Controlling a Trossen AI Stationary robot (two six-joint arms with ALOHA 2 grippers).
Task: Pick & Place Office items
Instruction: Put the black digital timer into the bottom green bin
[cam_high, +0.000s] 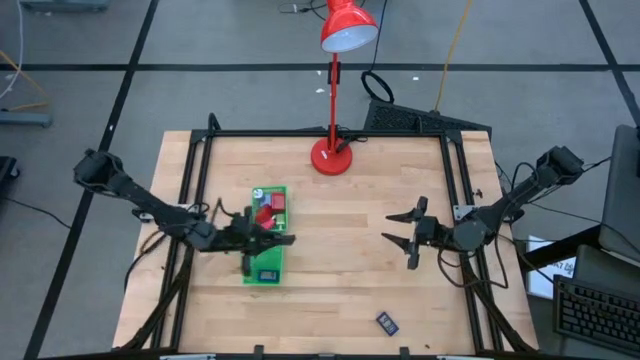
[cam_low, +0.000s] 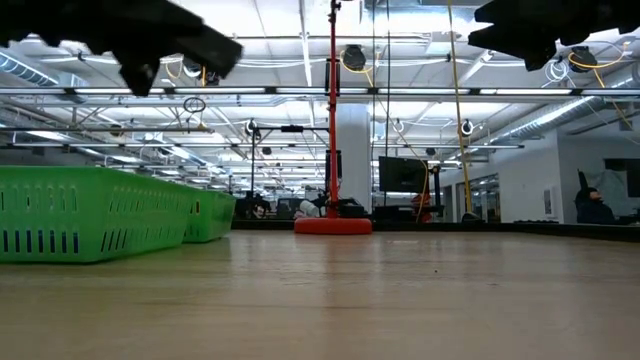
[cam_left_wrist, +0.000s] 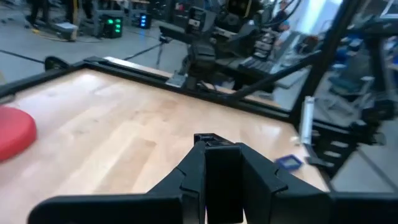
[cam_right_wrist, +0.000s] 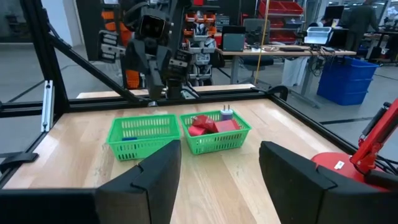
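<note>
Already, red blocks (cam_right_wrist: 211, 126) and a whitish-blue bit (cam_right_wrist: 227, 113) are seen sorted into one compartment of the green tray (cam_high: 267, 236). The left claw (cam_high: 270, 239), pressed together and apparently empty, is held above it. One dark blue-faced rectangle (cam_high: 388, 322) is left on the worktop (cam_high: 340, 300), near the parted right claw (cam_high: 402, 229).

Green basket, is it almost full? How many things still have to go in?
Mostly done: the red blocks and a small bluish piece sit in one half of the green basket, and a dark blue-faced piece lies in the other. Nothing is in hand: the left gripper is shut above the basket, the right gripper open and empty. One dark piece remains on the table.
</note>
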